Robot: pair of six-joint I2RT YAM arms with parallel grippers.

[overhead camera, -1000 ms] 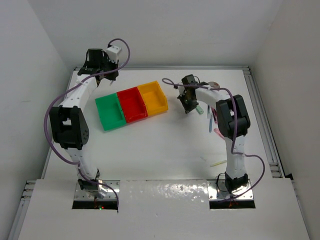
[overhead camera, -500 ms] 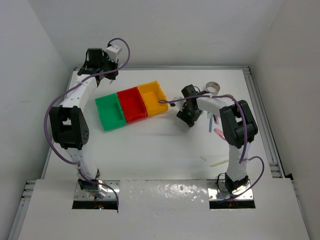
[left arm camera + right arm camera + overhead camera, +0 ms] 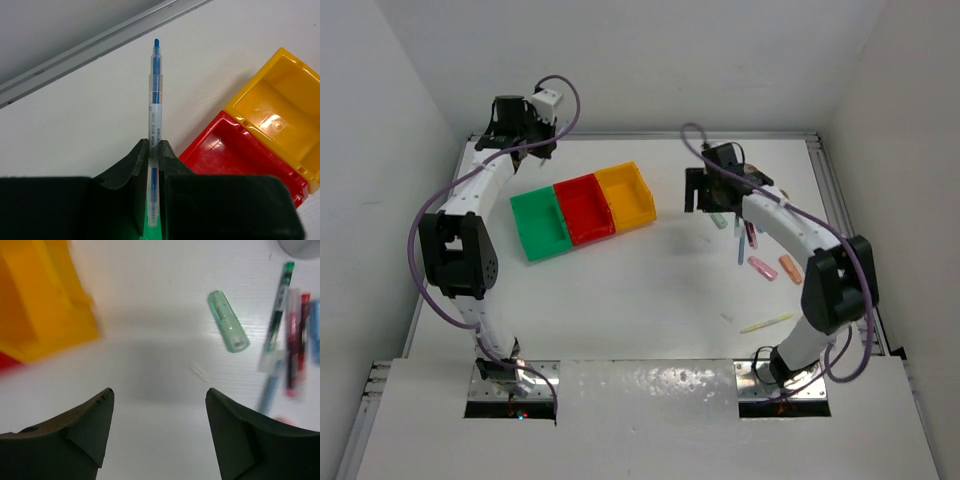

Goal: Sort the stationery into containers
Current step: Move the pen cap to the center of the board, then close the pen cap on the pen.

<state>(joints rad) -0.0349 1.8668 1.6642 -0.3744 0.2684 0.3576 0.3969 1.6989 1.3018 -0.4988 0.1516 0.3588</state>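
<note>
My left gripper (image 3: 153, 147) is shut on a thin blue pen (image 3: 155, 90), which sticks out ahead of the jaws toward the back rail. In the top view it (image 3: 525, 148) hovers behind the green bin (image 3: 542, 225). The red bin (image 3: 585, 208) and yellow bin (image 3: 626, 193) follow in a row. My right gripper (image 3: 159, 392) is open and holds nothing, well above bare table just right of the yellow bin (image 3: 45, 300). Ahead of it lie a pale-green stick (image 3: 228, 321), a green pen (image 3: 277, 315) and a red pen (image 3: 300, 340).
Further stationery lies on the right side of the table: a pink stick (image 3: 761, 267), an orange-red stick (image 3: 790, 268) and a thin yellowish pen (image 3: 767, 322) nearer the front. A rail (image 3: 100, 45) runs along the back edge. White walls enclose the table.
The right gripper went from shut to open. It dipped toward the front, then moved back beside the yellow bin, and its elbow swung out to the right. The left arm kept still.
</note>
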